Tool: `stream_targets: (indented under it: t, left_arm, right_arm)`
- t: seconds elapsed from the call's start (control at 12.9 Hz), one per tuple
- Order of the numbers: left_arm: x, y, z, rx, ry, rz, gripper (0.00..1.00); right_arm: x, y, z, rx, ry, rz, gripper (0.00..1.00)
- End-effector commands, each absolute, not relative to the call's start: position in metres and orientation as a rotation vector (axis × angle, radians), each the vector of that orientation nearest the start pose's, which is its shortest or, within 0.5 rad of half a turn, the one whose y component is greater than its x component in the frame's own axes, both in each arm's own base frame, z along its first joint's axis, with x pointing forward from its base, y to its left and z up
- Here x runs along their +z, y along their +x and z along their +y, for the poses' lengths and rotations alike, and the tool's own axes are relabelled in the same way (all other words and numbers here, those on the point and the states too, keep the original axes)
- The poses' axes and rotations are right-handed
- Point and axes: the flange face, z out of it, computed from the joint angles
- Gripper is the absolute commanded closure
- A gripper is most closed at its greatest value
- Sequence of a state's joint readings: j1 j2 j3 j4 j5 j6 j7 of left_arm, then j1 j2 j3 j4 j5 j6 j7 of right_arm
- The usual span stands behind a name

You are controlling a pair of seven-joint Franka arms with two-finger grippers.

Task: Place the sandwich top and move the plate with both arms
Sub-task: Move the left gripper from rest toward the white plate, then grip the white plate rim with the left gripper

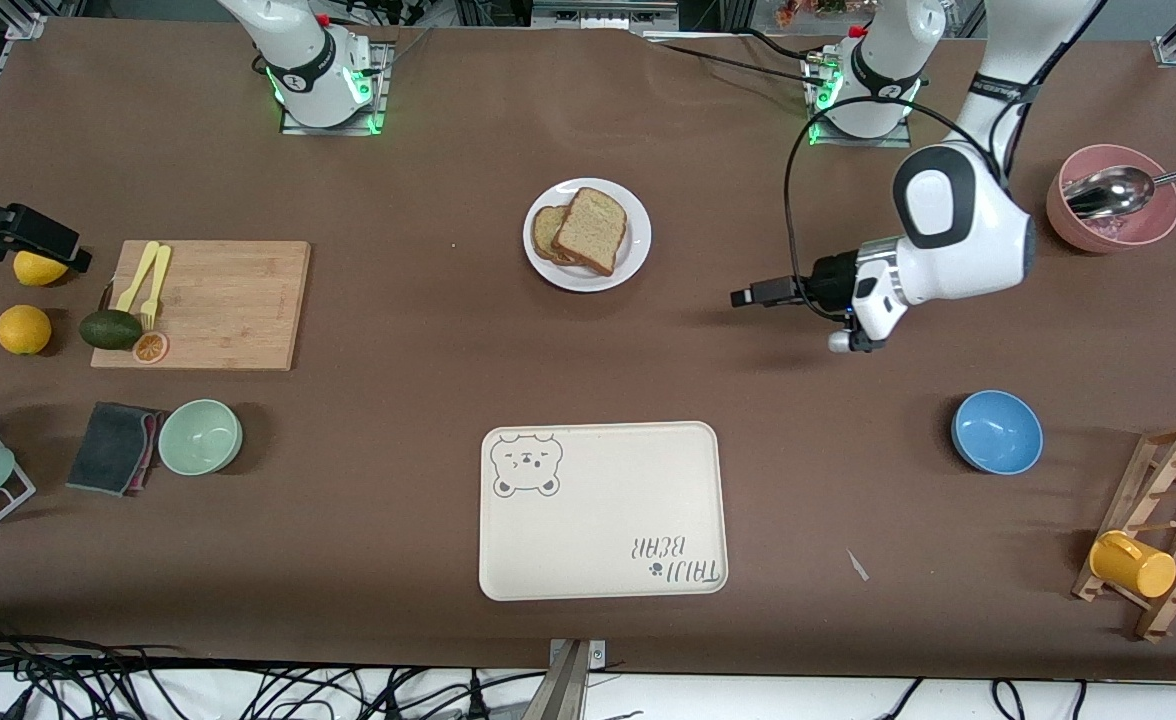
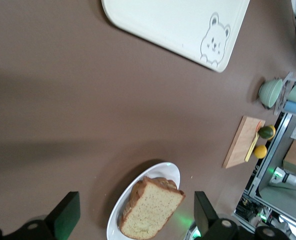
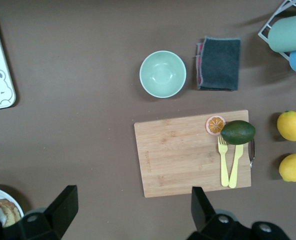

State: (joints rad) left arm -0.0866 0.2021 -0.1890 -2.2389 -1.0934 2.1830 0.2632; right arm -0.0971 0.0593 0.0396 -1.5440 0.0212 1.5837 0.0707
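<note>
Two grippers — left gripper [image 1: 748, 297], right gripper [image 1: 83, 262] — fingers spread, empty, over brown table [image 1: 398, 340]; sandwich top [image 1: 590, 229] on plate [image 1: 636, 240].

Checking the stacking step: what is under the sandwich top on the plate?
The sandwich top leans over a second bread slice on the plate. Only that slice's edge shows; any filling is covered.

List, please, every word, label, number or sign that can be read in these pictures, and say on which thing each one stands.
"TAIJI BEAR", upside down in the front view, with a small paw sign beside it: on the cream tray, at the corner nearest the front camera toward the left arm's end.
A bear face drawing, no words: at the tray's diagonal corner.
A dark band with lettering on the left arm: too small to read.
</note>
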Motion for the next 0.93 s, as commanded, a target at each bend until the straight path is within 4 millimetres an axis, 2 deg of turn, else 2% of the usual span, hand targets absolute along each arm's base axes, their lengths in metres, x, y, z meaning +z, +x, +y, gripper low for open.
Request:
stream_targets:
  t: [0.0,0.16,0.31,0.47,0.7,0.85]
  left_arm:
    - [0.256,0.479,-0.186,-0.302,2.258,0.253,0.01]
    - [0.237,0.462,-0.201,-0.305,2.253,0.231,0.02]
    - [0.214,0.442,-0.228,-0.255,2.363,0.223,0.02]
    - [0.202,0.43,-0.246,-0.253,2.345,0.222,0.02]
    - [0.192,0.412,-0.248,-0.188,2.28,0.171,0.02]
    - [0.184,0.4,-0.25,-0.157,2.258,0.124,0.03]
  right_arm:
    - [0.612,0.569,-0.023,0.017,-3.111,0.185,0.0]
    - [0.614,0.567,-0.021,0.02,-3.11,0.18,0.0]
    - [0.612,0.571,-0.031,0.005,-3.113,0.175,0.0]
    - [0.617,0.57,-0.023,-0.009,-3.11,0.177,0.0]
    - [0.628,0.559,-0.027,0.005,-3.102,0.171,0.0]
    - [0.629,0.56,-0.03,-0.012,-3.096,0.194,0.0]
